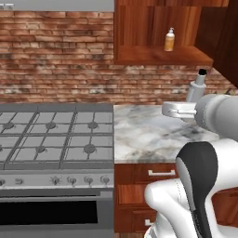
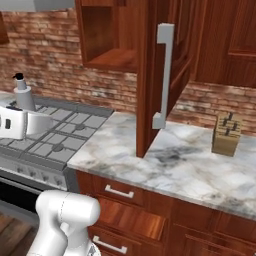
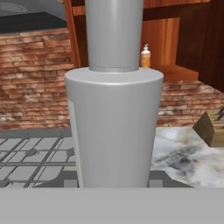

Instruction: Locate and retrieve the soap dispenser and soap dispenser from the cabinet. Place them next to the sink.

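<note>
Grey soap dispenser point(image 3: 113, 127) sits pinched in the tool point(image 1: 179, 110); keep it upright, carrying low over the marble surface point(image 1: 148, 135) toward the sink.

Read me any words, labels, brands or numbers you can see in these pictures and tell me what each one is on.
None: no text can be read anywhere.
Grey soap dispenser held in the pincer: plain, no label.
Orange soap dispenser on the cabinet shelf: too small to show any label.
Stove knobs: no markings readable.
Knife block: unmarked.
</note>
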Controlling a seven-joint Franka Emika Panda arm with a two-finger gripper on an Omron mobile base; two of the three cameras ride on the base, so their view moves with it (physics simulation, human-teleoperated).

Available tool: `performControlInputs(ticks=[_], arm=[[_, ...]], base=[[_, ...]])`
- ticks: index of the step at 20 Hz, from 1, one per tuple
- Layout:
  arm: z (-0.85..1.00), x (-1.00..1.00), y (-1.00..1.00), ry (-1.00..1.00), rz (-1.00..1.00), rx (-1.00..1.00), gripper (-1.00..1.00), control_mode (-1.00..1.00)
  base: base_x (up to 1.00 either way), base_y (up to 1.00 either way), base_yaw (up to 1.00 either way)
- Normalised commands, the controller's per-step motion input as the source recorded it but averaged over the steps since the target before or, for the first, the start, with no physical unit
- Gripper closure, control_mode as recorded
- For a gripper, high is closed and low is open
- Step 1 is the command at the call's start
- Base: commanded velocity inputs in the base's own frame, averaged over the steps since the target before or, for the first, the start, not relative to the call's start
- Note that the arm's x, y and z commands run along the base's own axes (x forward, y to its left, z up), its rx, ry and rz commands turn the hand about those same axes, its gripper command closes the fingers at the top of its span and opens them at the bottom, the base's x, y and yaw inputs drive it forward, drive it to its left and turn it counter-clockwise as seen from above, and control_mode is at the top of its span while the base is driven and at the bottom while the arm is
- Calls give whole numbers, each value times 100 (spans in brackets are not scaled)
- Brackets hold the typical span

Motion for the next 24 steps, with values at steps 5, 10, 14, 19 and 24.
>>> performControlInputs(ticks=[5,10,14,19,24], arm=[[0,0,0,0,0,0,100,100],[0,0,0,0,0,0,100,100],[0,0,0,0,0,0,100,100],[0,0,0,0,0,0,100,100],[0,0,0,0,0,0,100,100]], base=[[-6,53,41],[-6,50,42],[-7,54,41],[-8,60,39],[-10,66,36]])
